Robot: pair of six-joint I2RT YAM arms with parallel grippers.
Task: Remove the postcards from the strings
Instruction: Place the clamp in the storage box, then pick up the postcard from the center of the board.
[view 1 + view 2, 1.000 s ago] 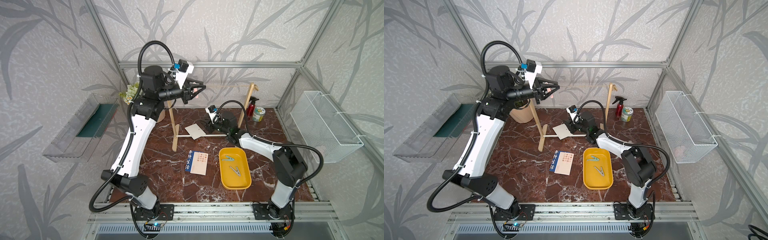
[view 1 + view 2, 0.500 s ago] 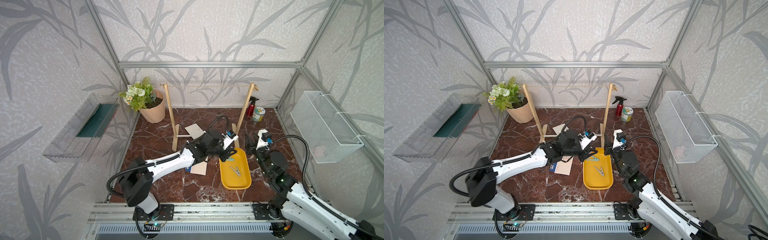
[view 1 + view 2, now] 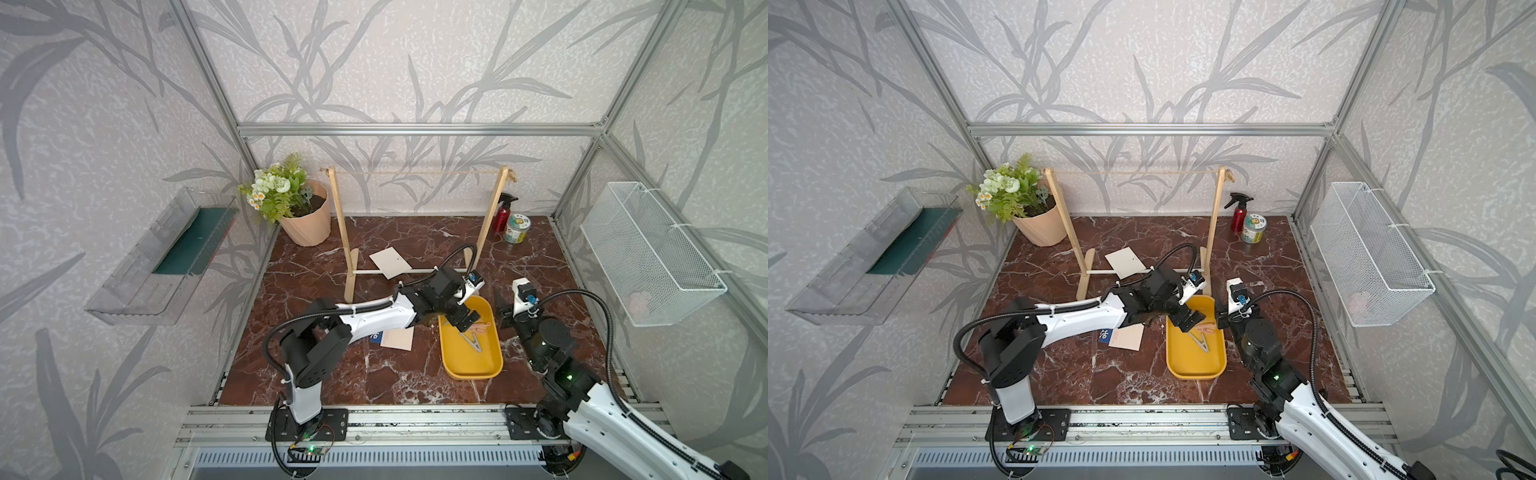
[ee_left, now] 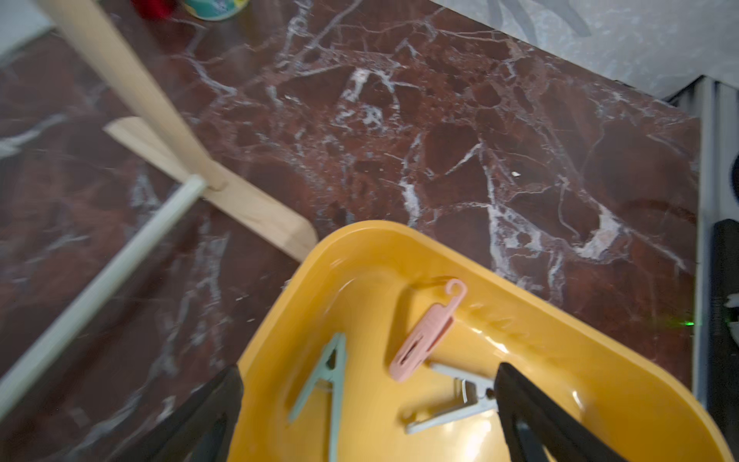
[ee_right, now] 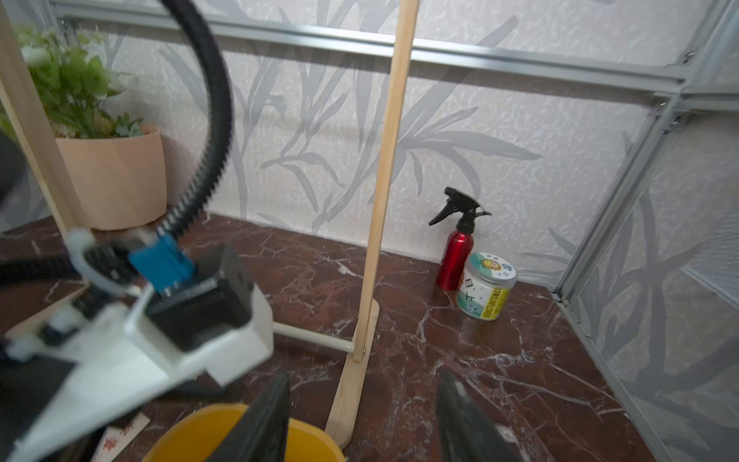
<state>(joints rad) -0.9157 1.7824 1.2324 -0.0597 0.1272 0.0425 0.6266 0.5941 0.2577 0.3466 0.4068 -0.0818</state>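
The string (image 3: 415, 172) (image 3: 1133, 173) runs bare between the rack's two wooden posts in both top views. One white postcard (image 3: 390, 262) (image 3: 1124, 262) lies face down on the floor under the rack. A cream postcard (image 3: 397, 338) (image 3: 1127, 336) lies on a dark blue postcard (image 3: 1104, 334) beside the left arm. My left gripper (image 3: 461, 322) (image 4: 368, 370) hangs open over the yellow tray (image 4: 600, 400), with nothing between its fingers. Below it lie a pink peg (image 4: 428, 332), a teal peg (image 4: 328, 384) and a grey peg (image 4: 452, 400). My right gripper (image 3: 500, 309) (image 5: 364, 378) is open and empty, just right of the tray.
The rack's right post (image 5: 386, 180) and foot stand close before the right gripper. A red spray bottle (image 5: 458, 248) and a jar (image 5: 486, 286) sit in the back right corner. A potted plant (image 3: 299, 208) stands back left. A wire basket (image 3: 648, 253) hangs on the right wall.
My left arm came down from the string to the tray and its jaws opened; a pink peg now lies in the tray. My right arm drew back from the rack, opening wider.
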